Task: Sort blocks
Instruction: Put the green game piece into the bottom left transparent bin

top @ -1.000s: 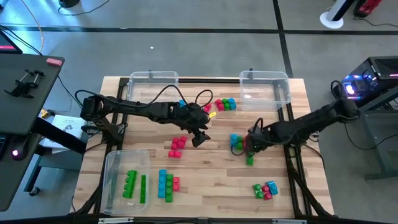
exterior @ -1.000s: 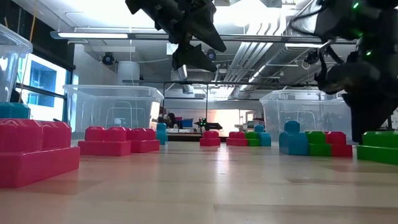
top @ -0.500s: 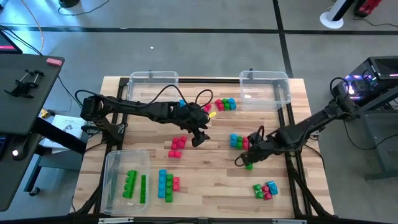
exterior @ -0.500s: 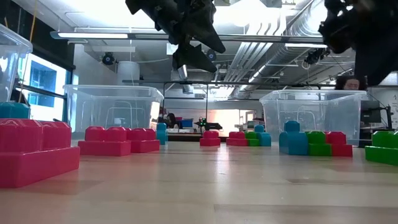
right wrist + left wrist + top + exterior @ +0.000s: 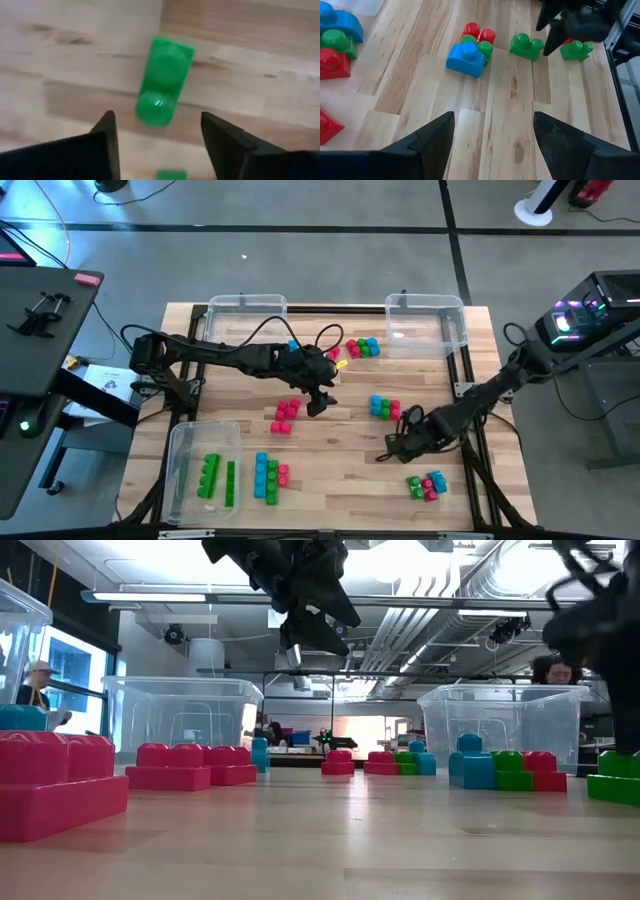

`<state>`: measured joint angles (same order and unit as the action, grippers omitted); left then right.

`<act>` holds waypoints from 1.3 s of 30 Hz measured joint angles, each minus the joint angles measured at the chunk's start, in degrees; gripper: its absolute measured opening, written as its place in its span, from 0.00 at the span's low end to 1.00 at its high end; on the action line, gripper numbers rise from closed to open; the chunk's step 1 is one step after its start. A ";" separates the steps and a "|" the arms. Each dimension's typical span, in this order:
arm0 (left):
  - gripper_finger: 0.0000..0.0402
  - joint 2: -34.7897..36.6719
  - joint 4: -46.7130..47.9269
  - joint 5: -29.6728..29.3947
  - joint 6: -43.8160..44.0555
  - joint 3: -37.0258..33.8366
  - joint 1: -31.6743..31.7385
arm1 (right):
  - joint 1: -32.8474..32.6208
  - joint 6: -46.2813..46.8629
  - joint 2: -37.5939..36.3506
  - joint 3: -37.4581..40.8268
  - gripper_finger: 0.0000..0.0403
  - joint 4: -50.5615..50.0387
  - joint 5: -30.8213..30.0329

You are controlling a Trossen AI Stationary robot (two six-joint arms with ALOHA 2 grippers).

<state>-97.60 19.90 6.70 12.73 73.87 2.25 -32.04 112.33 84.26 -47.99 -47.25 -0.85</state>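
Three clear bins (image 5: 246, 308) on wooden table (image 5: 330, 465).

Three clear plastic storage bins (image 5: 247, 308) on the wooden table; two dark robot arms (image 5: 215, 356); six clusters of small plastic blocks (image 5: 285, 415).

Red-pink, green and blue blocks (image 5: 384, 408), green block (image 5: 162, 81) under right wrist, pale striped wooden table (image 5: 330, 450), clear bins (image 5: 425, 320)
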 joint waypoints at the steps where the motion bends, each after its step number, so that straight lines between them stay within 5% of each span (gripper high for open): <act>1: 0.64 0.00 -0.01 0.00 0.00 0.01 0.07 | 0.40 0.39 1.19 0.00 0.46 0.17 0.05; 13: 0.64 0.00 -0.74 0.75 1.64 0.02 0.89 | 3.95 -1.77 9.05 -0.20 0.44 5.04 0.80; 21: 0.64 7.42 -6.74 6.58 0.61 0.13 1.78 | 3.77 -7.51 5.09 0.22 0.06 1.18 -0.53; 25: 0.64 15.72 -6.61 5.10 0.82 0.13 4.03 | 3.77 -12.85 -1.51 0.17 0.05 -0.66 -2.43; 33: 0.64 31.69 1.04 -2.17 3.57 0.20 5.01 | 8.73 -39.04 -15.06 -4.57 0.02 12.47 -23.03; 39: 0.64 36.73 16.71 -7.29 12.37 0.15 -0.16 | 18.91 -64.52 -11.83 -7.56 0.01 33.91 -17.05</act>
<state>-60.87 36.61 -0.59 25.11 74.02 2.09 -13.13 47.81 72.43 -55.54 -13.34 -17.90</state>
